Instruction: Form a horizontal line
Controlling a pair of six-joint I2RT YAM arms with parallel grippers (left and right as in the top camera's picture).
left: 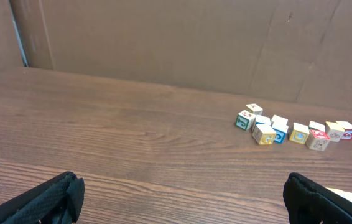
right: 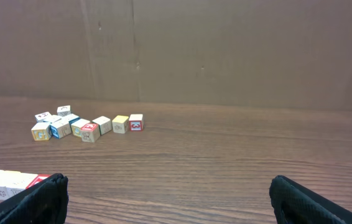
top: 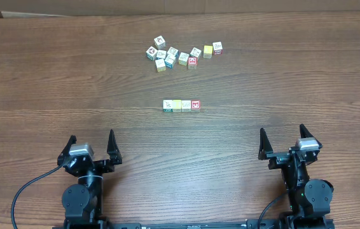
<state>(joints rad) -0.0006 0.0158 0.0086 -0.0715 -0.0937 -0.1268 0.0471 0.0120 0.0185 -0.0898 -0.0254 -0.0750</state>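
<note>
Horizontal line (top: 181,105) sits at frame centre with cubes touching, left gripper (top: 91,135) and right gripper (top: 282,129) low in frame, jaws apart; risk: an arm reaching the loose cluster (top: 180,54) up top clips and skews the row.

The light is even and soft, with only faint shadows on the desk (top: 40,76). The overhead view is sharp. The wrist views blur the nearest fingertips (left: 45,202) slightly.

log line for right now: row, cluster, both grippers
row: cubes touching, straight, mid-table | cluster: loose, beyond row | left gripper: open, empty | right gripper: open, empty
</note>
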